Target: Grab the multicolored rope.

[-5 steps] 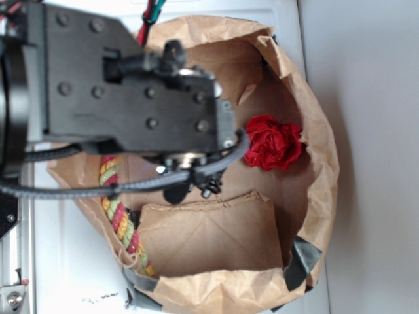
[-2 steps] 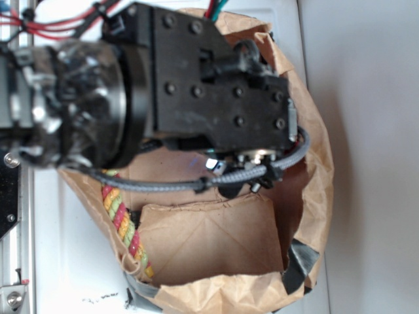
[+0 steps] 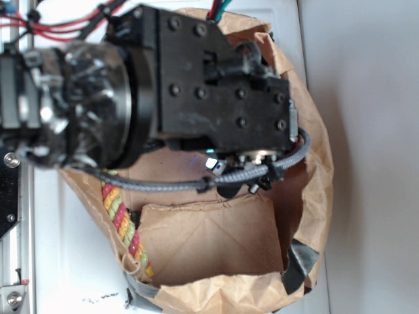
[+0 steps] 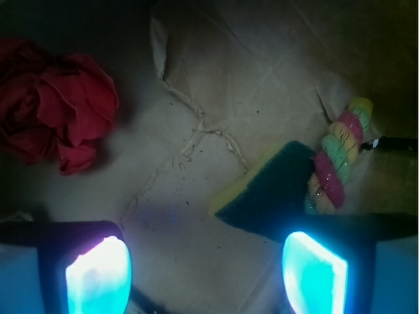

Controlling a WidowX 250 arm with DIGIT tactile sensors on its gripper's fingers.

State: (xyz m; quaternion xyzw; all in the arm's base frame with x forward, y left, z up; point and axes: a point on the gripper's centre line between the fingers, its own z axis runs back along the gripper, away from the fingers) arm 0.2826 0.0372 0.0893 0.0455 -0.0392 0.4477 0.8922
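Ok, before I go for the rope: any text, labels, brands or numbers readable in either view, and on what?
None readable in either view.
Paper bag: plain brown, no print.
Robot arm housing: black with screws, no markings visible.
Rope, sponge, red cloth ball: no labels.
Gripper: glowing pads only, no text.

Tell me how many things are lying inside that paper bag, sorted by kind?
Multicolored rope: 1
Red cloth ball: 1
Green-and-yellow sponge: 1
Total: 3 things in the brown paper bag. The sponge lies right beside the rope. In the wrist view, the open gripper holds none of them.
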